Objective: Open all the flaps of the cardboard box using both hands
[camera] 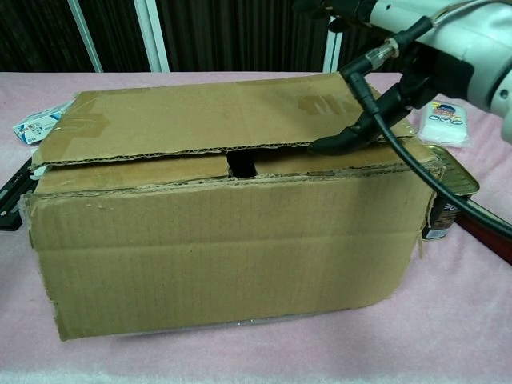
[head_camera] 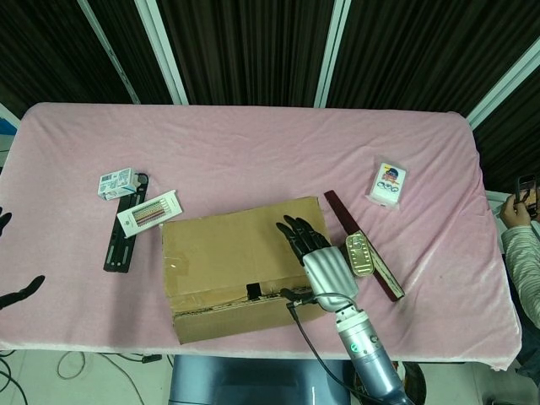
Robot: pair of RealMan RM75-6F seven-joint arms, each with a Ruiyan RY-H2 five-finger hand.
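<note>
Cardboard box (head_camera: 249,266), near-centre of table (head_camera: 253,152), flaps down: light, stiff corrugate, judged best lifted at top flap's (camera: 224,116) near edge; right hand (head_camera: 316,257) spread above, holding nothing; left hand (head_camera: 13,287) spread, far left.

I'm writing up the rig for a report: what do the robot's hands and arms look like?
The right hand has black fingers and a ribbed silver-grey back. A black cable loops from its wrist. The right forearm is a silver cylinder with a small green light. Of the left hand, only black fingertips show.
</note>
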